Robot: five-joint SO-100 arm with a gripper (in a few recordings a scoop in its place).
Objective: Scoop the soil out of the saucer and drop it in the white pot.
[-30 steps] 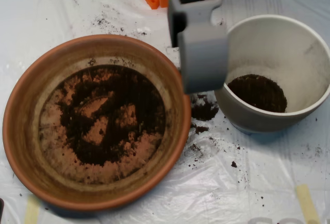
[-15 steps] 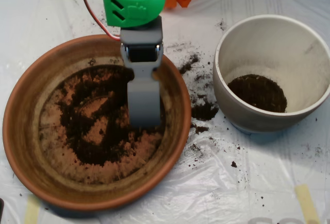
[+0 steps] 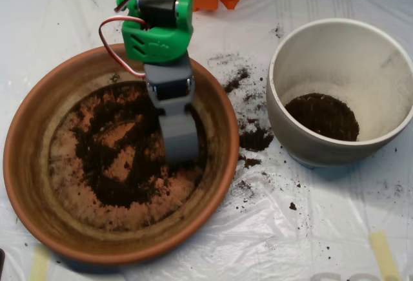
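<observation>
My scoop sits down in the saucer, on the soil.

The terracotta saucer (image 3: pixel 39 184) fills the left of the view, dark soil (image 3: pixel 110 165) spread thinly and patchily over its floor. The white pot (image 3: pixel 342 55) stands close by to the right with a small heap of soil at its bottom. Loose crumbs (image 3: pixel 255 139) lie on the plastic sheet between the two. My scoop (image 3: pixel 178 140) points down into the saucer's right half, its tip at the soil; I cannot tell whether its shells are apart or together.
</observation>
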